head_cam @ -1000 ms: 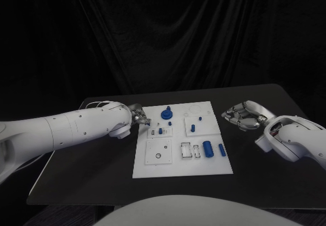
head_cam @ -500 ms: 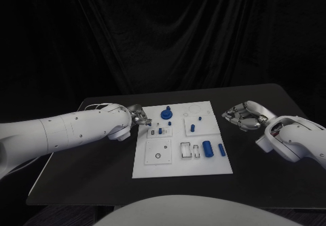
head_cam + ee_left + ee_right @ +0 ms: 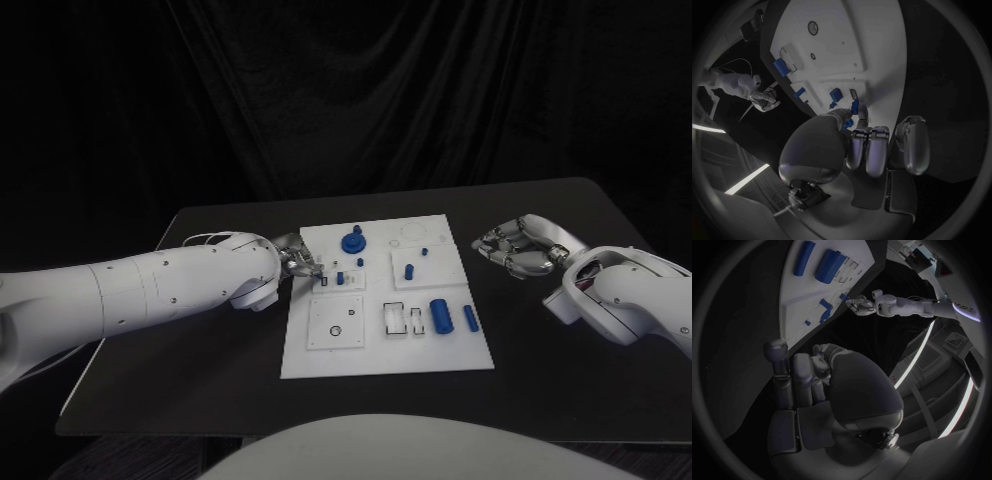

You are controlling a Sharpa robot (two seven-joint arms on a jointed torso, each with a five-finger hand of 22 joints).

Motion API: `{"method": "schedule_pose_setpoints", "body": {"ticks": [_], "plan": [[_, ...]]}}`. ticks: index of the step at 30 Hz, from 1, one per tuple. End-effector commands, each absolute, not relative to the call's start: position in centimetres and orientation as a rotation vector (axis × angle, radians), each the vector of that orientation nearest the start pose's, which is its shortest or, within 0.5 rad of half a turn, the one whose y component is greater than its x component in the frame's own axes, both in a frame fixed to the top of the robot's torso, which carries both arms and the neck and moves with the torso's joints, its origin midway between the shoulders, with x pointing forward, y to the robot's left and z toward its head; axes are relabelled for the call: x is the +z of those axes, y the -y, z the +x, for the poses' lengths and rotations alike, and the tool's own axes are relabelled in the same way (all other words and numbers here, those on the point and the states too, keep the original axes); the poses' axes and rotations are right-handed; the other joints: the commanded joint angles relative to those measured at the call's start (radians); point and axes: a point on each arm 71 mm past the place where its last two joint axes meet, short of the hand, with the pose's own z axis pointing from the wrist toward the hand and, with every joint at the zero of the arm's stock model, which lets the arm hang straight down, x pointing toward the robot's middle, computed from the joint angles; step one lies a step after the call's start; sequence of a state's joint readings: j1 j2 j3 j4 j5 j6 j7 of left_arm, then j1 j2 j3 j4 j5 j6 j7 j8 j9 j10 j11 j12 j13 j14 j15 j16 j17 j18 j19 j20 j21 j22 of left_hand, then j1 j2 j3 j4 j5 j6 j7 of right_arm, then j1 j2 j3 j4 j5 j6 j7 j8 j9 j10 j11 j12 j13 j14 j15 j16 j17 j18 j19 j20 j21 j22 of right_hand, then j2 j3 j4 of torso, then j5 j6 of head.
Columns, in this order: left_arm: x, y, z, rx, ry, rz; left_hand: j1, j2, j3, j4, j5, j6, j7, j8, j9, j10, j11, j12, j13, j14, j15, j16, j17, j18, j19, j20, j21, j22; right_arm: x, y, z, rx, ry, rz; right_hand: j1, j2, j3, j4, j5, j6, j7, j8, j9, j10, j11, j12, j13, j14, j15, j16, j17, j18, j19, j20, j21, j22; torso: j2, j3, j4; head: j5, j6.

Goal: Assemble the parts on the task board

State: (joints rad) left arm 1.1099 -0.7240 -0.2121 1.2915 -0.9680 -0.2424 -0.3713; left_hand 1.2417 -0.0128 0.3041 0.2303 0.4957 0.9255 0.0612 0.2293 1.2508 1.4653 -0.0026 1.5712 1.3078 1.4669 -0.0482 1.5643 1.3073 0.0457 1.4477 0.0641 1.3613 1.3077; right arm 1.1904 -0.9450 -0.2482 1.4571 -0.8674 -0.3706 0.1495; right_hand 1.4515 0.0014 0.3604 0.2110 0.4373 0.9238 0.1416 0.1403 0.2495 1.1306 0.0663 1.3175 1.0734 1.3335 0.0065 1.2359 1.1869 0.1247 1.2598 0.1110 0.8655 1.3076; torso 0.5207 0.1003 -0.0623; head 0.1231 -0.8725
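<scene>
The white task board (image 3: 387, 355) lies flat in the middle of the black surface (image 3: 173, 370), and the left robot hand (image 3: 299, 255) sits right at its left edge, up by the far half. From the left wrist view, that hand's fingers (image 3: 869, 150) are curled in side by side, and there is a small blue part (image 3: 856, 107) right at the fingertips, seemingly pinched between thumb and finger, just beside the board's edge.

Over on the other side, the right robot hand (image 3: 516, 247) hovers off the board's right edge, above the dark surface, apart from the plate. Its fingers (image 3: 798, 377) are folded in against the palm with nothing in them.

On the board itself, a large blue knob-shaped part (image 3: 352, 240) stands near the far edge. A short blue peg (image 3: 408, 270) lies in the square to the right of centre. Nearer the front, a fat blue cylinder (image 3: 443, 316) lies beside a slimmer blue rod (image 3: 470, 318), both on their sides, close to the right edge. A dark ring (image 3: 335, 331) sits in the front-left square.
</scene>
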Motion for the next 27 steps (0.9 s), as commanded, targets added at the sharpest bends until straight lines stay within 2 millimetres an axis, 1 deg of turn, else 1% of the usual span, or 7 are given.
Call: {"method": "schedule_pose_setpoints", "body": {"ticks": [1, 8, 20, 27], "plan": [[-32.31, -23.33, 47.1, -0.414, -2.169, -0.479, -0.002, -0.009, 0.008, 0.001, -0.005, -0.004, -0.005, 0.001, -0.001, 0.105, -0.006, 0.0, 0.263, 0.104, -0.008, 0.006, 0.263, 0.008, -0.003, -0.007, -0.003, 0.191, -26.09, 27.79, 45.75, 0.837, -1.84, 0.364, 0.011, 0.001, 0.0, -0.005, 0.005, 0.001, 0.004, 0.004, 0.002, -0.006, 0.002, -0.006, -0.001, -0.004, -0.003, 0.003, 0.001, 0.009, -0.005, -0.001, -0.004, 0.086, -0.001, 0.0001, 0.0013, 0.001, 0.0], [-32.58, -23.24, 46.87, -0.418, -2.173, -0.48, -0.003, -0.009, 0.01, 0.001, -0.004, -0.005, -0.004, 0.001, -0.001, 0.105, -0.005, 0.0, 0.263, 0.104, -0.008, 0.006, 0.263, 0.008, -0.003, -0.007, -0.003, 0.191, -26.14, 27.75, 45.74, 0.838, -1.842, 0.364, 0.011, 0.001, 0.0, -0.005, 0.005, 0.001, 0.004, 0.004, 0.002, -0.006, 0.002, -0.006, -0.001, -0.004, -0.003, 0.003, 0.001, 0.009, -0.005, -0.001, -0.004, 0.086, 0.0, -0.0007, 0.0015, 0.003, 0.0], [-32.88, -23.04, 46.59, -0.423, -2.183, -0.477, -0.003, -0.009, 0.01, 0.001, -0.004, -0.005, -0.004, 0.001, -0.001, 0.105, -0.005, 0.0, 0.263, 0.104, -0.008, 0.006, 0.263, 0.008, -0.003, -0.007, -0.003, 0.191, -26.21, 27.8, 45.7, 0.835, -1.848, 0.367, 0.01, 0.001, 0.001, -0.007, 0.005, 0.002, 0.004, 0.005, 0.002, -0.005, 0.002, -0.005, 0.0, -0.004, -0.003, 0.003, 0.001, 0.009, -0.005, -0.001, -0.005, 0.086, -0.001, -0.0001, 0.0012, 0.0, 0.0], [-32.93, -23.05, 46.41, -0.426, -2.189, -0.476, -0.003, -0.009, 0.011, 0.001, -0.004, -0.006, -0.004, 0.0, -0.002, 0.105, -0.005, 0.0, 0.263, 0.104, -0.007, 0.006, 0.263, 0.009, -0.004, -0.007, -0.005, 0.19, -26.25, 27.76, 45.72, 0.835, -1.851, 0.367, 0.01, 0.001, 0.001, -0.007, 0.005, 0.002, 0.004, 0.005, 0.002, -0.005, 0.002, -0.005, 0.0, -0.004, -0.003, 0.003, 0.001, 0.009, -0.005, -0.001, -0.005, 0.086, 0.0, 0.0, 0.0002, 0.002, 0.0]]}}
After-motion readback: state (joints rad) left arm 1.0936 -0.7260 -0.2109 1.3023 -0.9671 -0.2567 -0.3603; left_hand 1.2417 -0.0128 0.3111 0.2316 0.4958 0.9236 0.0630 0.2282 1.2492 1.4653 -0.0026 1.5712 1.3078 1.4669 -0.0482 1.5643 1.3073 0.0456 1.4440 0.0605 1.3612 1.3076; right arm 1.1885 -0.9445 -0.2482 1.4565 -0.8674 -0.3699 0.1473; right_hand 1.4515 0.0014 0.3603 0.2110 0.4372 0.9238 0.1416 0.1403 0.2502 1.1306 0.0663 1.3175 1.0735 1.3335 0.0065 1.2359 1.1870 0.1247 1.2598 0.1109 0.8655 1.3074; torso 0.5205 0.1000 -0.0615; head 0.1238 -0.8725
